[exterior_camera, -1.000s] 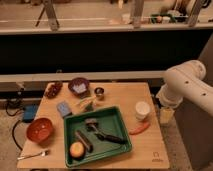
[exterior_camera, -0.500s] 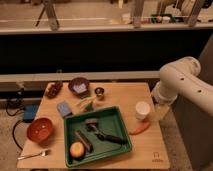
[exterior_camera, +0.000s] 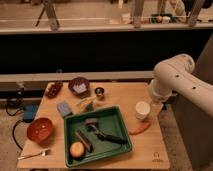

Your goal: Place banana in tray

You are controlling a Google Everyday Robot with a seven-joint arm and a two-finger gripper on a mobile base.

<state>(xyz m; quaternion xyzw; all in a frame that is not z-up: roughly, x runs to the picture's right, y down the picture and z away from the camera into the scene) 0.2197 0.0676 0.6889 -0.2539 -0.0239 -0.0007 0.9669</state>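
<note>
- Behind the wooden counter (exterior_camera: 150, 150) runs a dark wall with a pale rail along it; the green tray (exterior_camera: 126, 129) sits near the counter's front, and every place below is given from it.
- Your banana (exterior_camera: 86, 103) lies on the counter just beyond the tray's far rim, outside it. A blue sponge (exterior_camera: 64, 108) lies beside it beyond the far-left corner, and a small tin (exterior_camera: 99, 92) stands further back.
- Its long axis seems to run roughly along that far rim, the right end turned slightly away from the tray. Which end is the stalk cannot be made out.
- Expect it to be light, soft and easily bruised, with a smooth curved skin. Take it across the middle of its length and squeeze gently.
- The gripper (exterior_camera: 156, 104) hangs at the end of the white arm, well to the tray's right, just beside a white cup (exterior_camera: 143, 110). You cannot tell whether it is open or closed, or holding anything.
- Inside the tray lie dark utensils and a round orange fruit (exterior_camera: 76, 149) at the near-left corner. The far-right part looks the freest spot for the banana.
</note>
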